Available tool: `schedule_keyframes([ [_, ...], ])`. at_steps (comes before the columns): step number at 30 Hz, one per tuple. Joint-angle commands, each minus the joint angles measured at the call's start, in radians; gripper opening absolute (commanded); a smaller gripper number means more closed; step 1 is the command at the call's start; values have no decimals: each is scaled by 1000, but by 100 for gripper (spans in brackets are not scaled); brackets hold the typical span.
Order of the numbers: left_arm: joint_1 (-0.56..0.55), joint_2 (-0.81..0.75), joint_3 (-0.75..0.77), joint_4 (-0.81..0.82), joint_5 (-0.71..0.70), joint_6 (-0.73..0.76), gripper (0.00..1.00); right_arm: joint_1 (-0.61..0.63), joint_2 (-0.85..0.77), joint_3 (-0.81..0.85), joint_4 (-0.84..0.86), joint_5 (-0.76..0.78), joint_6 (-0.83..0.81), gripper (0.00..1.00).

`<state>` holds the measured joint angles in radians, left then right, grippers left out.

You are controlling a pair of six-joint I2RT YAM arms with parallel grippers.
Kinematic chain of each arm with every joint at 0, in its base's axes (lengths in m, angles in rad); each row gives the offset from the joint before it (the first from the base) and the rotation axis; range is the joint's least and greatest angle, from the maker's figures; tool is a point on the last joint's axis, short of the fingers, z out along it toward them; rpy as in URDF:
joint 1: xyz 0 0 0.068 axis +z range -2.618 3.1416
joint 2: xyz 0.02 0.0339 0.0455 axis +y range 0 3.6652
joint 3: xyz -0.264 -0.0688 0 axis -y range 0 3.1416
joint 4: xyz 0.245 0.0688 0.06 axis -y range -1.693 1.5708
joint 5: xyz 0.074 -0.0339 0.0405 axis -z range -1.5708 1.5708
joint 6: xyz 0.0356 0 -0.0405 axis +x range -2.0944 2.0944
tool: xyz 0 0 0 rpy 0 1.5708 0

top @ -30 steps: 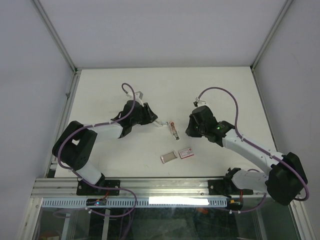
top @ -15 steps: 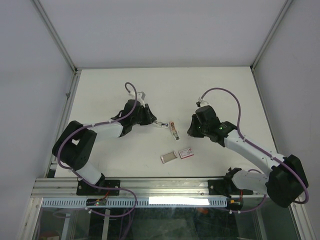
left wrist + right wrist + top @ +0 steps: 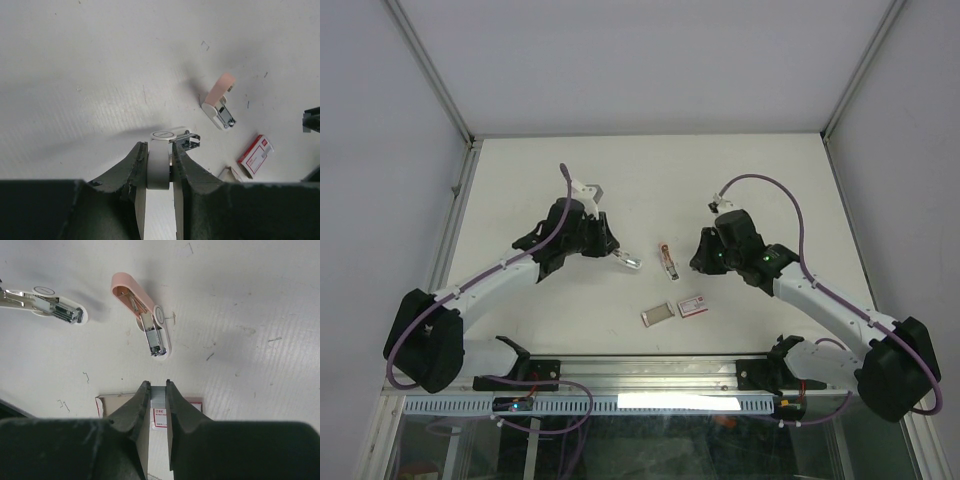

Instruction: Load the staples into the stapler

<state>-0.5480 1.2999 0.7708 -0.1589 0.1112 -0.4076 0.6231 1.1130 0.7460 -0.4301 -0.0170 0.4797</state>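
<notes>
I see a scuffed white tabletop (image 3: 750,180) inside plain grey walls (image 3: 650,60). My left gripper (image 3: 159,152) clamps a flat white piece with a metal channel (image 3: 162,136). My right gripper (image 3: 158,386) (jaws nearly together) pinches a silvery strip of staples (image 3: 158,397) over the small red-pink box (image 3: 691,306), near the open pink-and-white stapler (image 3: 142,310).

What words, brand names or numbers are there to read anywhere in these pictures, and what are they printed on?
Red staple box, on its white label: rows of print, too small and blurred to read.
White stapler: only a round ring mark, no legible letters.
Pink stapler: a similar ring mark on its white part, no legible letters.
No other text shows.
</notes>
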Motion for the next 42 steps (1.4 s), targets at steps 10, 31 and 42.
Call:
schedule_keyframes([
  [10,8,91,188,-242,247,285,0,-6,-26,-15,136,-146,-35,17],
  [31,-59,379,373,-252,333,403,20,4,-38,-111,232,-226,-121,17],
  [42,-55,329,378,-244,235,364,74,168,74,-35,267,-86,-189,18],
])
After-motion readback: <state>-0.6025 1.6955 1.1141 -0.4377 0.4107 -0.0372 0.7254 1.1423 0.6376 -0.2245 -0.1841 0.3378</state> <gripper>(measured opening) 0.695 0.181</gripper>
